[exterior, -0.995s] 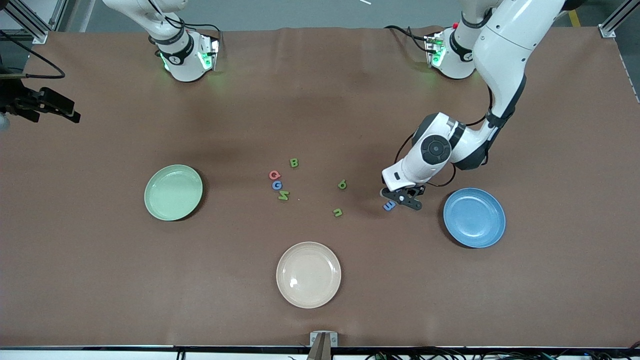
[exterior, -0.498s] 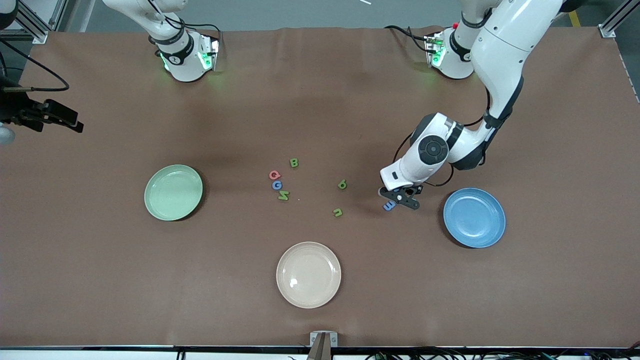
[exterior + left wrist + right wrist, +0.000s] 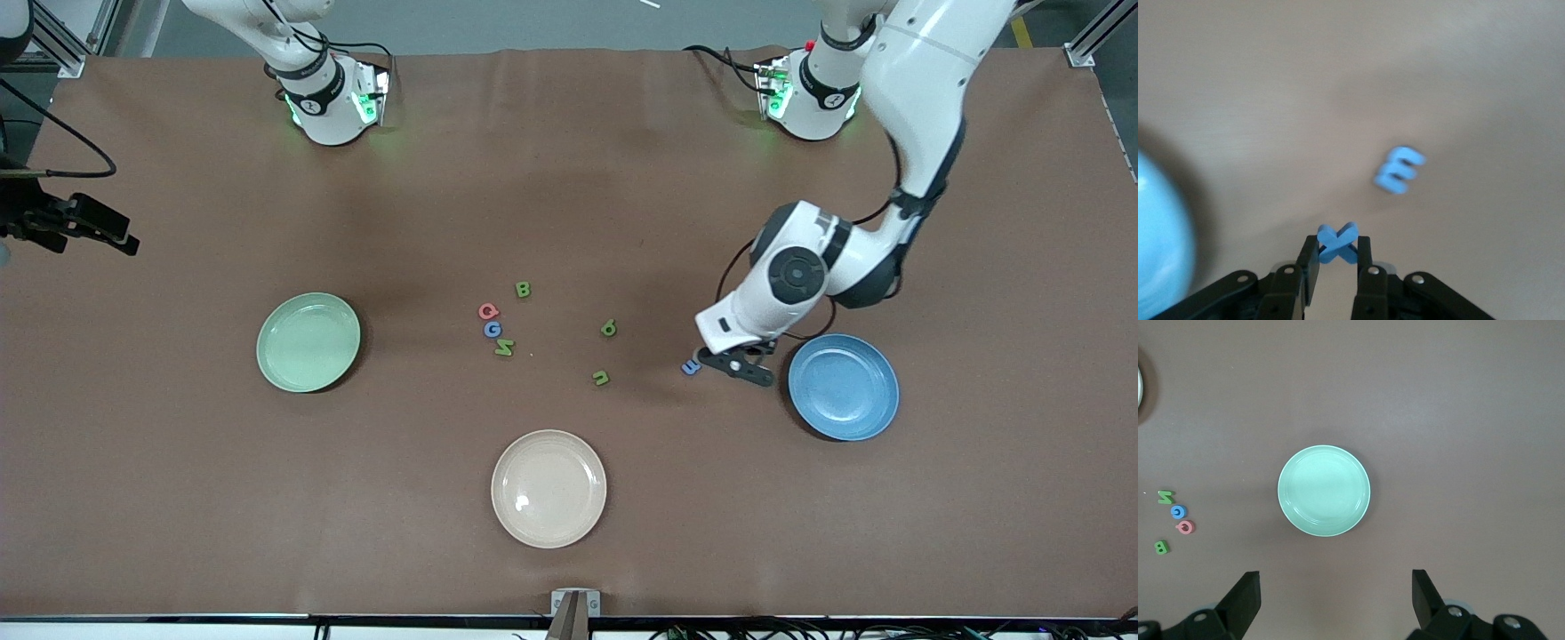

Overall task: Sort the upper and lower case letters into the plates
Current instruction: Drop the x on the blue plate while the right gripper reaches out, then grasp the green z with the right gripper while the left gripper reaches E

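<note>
Brown worktop (image 3: 569,178) carries three plates. Blue plate (image 3: 843,388) sits toward the left arm's end, green plate (image 3: 308,342) toward the right arm's end, cream plate (image 3: 548,488) between them and nearest the front camera.

Left gripper (image 3: 1337,257) is over the worktop just beside the blue plate, clamped on a blue X (image 3: 1337,241), lifted clear of the surface. Right gripper (image 3: 1336,597) hangs high over the worktop at the right arm's end with the green plate below in its wrist view, jaws wide, nothing in them; this arm waits.

Loose letters lie mid-worktop:
- blue E (image 3: 691,366) near the left gripper
- green u (image 3: 601,378)
- green b (image 3: 608,328)
- green B (image 3: 523,289)
- pink Q (image 3: 488,311), blue G (image 3: 492,330) and green N (image 3: 504,348) close together in a short column

No letters in any plate.
</note>
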Controlling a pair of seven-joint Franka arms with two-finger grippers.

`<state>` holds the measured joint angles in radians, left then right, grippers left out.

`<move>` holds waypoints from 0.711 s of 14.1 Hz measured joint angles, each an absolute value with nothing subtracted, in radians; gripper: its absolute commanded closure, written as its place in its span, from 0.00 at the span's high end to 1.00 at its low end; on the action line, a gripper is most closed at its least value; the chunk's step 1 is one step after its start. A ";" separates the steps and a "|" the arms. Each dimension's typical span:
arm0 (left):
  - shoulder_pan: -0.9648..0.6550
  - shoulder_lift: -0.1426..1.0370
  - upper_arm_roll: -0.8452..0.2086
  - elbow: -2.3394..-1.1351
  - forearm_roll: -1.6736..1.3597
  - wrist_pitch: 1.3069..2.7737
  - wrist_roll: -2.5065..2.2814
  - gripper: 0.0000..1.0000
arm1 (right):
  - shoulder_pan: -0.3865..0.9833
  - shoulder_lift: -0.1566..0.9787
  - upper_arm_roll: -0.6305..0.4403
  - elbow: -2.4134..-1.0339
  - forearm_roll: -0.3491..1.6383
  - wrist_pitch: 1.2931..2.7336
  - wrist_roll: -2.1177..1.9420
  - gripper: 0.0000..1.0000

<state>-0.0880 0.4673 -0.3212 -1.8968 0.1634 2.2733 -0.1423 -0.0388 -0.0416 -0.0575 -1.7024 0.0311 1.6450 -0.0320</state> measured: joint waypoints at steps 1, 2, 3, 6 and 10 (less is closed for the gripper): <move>-0.049 0.442 -0.320 -1.871 0.164 2.213 -0.121 0.01 | -0.039 -0.028 -0.057 -1.702 0.031 1.645 -0.032 1.00; 0.000 0.423 -0.319 -1.857 0.164 2.178 -0.091 0.03 | -0.035 -0.015 -0.054 -1.702 0.031 1.644 -0.030 1.00; 0.056 0.414 -0.319 -1.854 0.164 2.166 -0.061 0.04 | -0.020 -0.001 -0.051 -1.702 0.032 1.644 0.000 1.00; 0.182 0.444 -0.315 -1.860 0.164 2.172 -0.024 0.21 | 0.110 0.058 -0.040 -1.707 0.034 1.664 0.227 1.00; 0.247 0.530 -0.312 -1.861 0.164 2.231 -0.044 1.00 | 0.308 0.184 -0.032 -1.716 0.050 1.803 0.468 1.00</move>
